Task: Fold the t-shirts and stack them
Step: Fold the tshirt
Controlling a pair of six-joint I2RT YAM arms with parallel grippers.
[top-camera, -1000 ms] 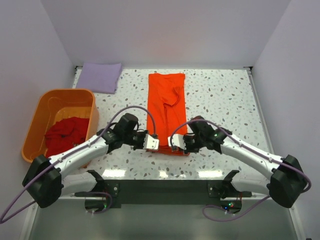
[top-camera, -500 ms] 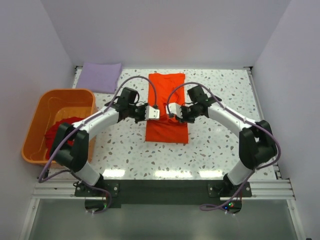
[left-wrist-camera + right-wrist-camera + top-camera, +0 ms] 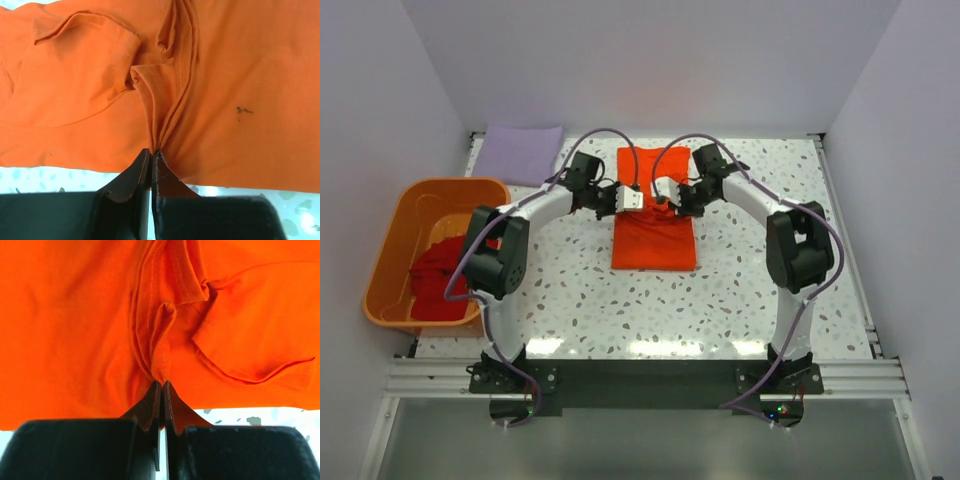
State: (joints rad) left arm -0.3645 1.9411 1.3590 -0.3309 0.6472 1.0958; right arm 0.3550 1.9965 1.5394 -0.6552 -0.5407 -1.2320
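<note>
1. The left pincer (image 3: 151, 156) is clamping shut on a bunched stitched edge of the bright orange soft cloth t-shirt (image 3: 655, 240) — which is lying doubled over on the middle of the speckled table (image 3: 750, 250).
2. The right pincer (image 3: 161, 386) is gripping the same edge, closed tight — uneven pulling could slip the thin pinch or skew the fold.

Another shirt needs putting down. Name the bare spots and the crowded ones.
Bare: the strip between the orange shirt and the table's near edge; the patch between that shirt and the left arm; the far right corner beyond the right arm. Crowded: the far middle, where both arms pinch the orange shirt, and the far left corner, holding the lavender shirt.
</note>
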